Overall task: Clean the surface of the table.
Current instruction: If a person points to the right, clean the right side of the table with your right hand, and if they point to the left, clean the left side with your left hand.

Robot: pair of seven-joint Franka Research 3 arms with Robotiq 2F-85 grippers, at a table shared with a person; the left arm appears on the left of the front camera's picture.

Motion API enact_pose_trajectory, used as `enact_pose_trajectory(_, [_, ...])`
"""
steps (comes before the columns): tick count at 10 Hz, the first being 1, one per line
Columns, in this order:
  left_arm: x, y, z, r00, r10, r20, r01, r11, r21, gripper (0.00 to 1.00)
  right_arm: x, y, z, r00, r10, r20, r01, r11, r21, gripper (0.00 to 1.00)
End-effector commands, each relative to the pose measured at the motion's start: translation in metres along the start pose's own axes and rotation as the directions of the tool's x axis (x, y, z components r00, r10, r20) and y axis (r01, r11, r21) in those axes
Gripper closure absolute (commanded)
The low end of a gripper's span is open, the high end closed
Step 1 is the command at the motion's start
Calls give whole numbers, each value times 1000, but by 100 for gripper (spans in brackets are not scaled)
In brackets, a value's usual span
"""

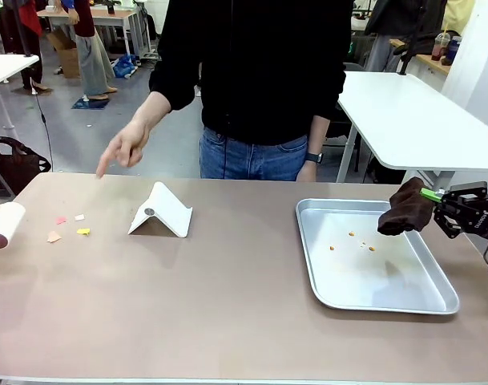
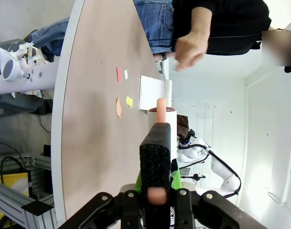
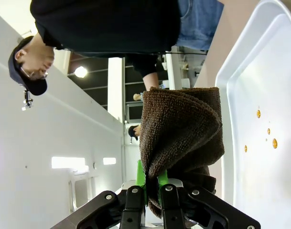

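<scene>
The brownish table (image 1: pixel 227 313) carries several small paper scraps (image 1: pixel 67 227) at its left end. The same scraps (image 2: pixel 122 90) lie ahead of my left gripper (image 2: pixel 156 196), which is shut on the peach handle of a white lint roller (image 2: pixel 165 117). That roller (image 1: pixel 5 224) pokes in at the table's left edge. My right gripper (image 1: pixel 434 200) is shut on a dark brown cloth (image 1: pixel 404 208) hanging over the tray's right rim. In the right wrist view the cloth (image 3: pixel 181 129) bulges out of the shut gripper (image 3: pixel 150 190).
A shallow silver tray (image 1: pixel 424 301) with a few orange crumbs (image 1: pixel 352 238) lies at the right. A white folded stand (image 1: pixel 160 212) sits left of centre. The person stands at the far edge, one hand (image 1: pixel 123 148) pointing down toward the scraps.
</scene>
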State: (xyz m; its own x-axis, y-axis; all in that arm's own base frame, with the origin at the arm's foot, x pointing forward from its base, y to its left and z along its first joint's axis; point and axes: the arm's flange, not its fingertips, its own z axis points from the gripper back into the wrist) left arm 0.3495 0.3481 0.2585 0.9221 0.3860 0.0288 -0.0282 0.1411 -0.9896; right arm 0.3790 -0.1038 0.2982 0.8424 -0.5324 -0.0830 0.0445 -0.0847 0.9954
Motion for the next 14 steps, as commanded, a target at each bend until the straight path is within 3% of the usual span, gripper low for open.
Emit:
enact_pose_trajectory(1, [-4, -6, -2, 1000, -9, -2, 9, 1000, 5, 100, -1, 9, -3, 1000, -8, -5, 8, 1000, 4, 100])
enact_pose_trajectory(8, [-4, -6, -2, 1000, -9, -2, 9, 1000, 5, 100, -1, 9, -3, 1000, -8, -5, 8, 1000, 4, 100])
enact_pose_trajectory(9, [0, 0, 0, 1000, 0, 0, 0, 1000, 0, 78, -1, 9, -3, 1000, -8, -5, 8, 1000, 4, 100])
enact_pose_trajectory(14, [-13, -27, -71, 997, -3, 72, -8, 987, 162, 78, -1, 9, -3, 1000, -8, -5, 8, 1000, 4, 100])
